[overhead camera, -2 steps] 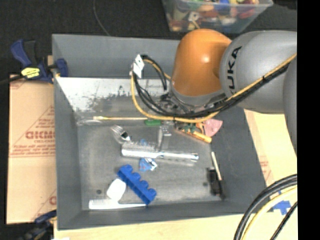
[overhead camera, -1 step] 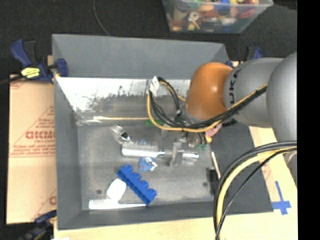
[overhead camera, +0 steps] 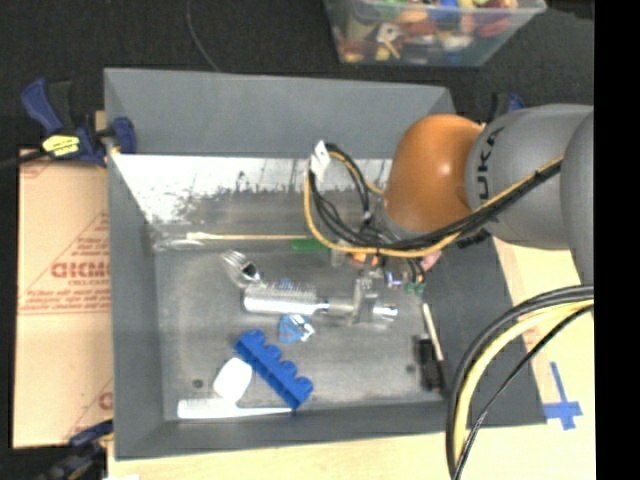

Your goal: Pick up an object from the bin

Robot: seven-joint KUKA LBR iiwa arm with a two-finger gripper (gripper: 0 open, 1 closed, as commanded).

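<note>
My gripper (overhead camera: 372,304) hangs low in the middle right of the bin, under the orange wrist cover. Its metal tip is right at the right end of a silvery clear tube (overhead camera: 283,302) that lies flat across the bin's middle. Whether it touches the tube I cannot tell. A small blue and clear piece (overhead camera: 295,328) lies just below the tube, left of the gripper. A thin white stick (overhead camera: 430,324) and a black block (overhead camera: 430,364) lie to the gripper's lower right.
A blue toothed brick (overhead camera: 273,370), a white oval piece (overhead camera: 232,380) and a white stick (overhead camera: 235,408) lie at the front left. A clear lump (overhead camera: 240,266) sits at mid left. A long yellow rod (overhead camera: 235,236) and a green bit (overhead camera: 310,245) run along the back.
</note>
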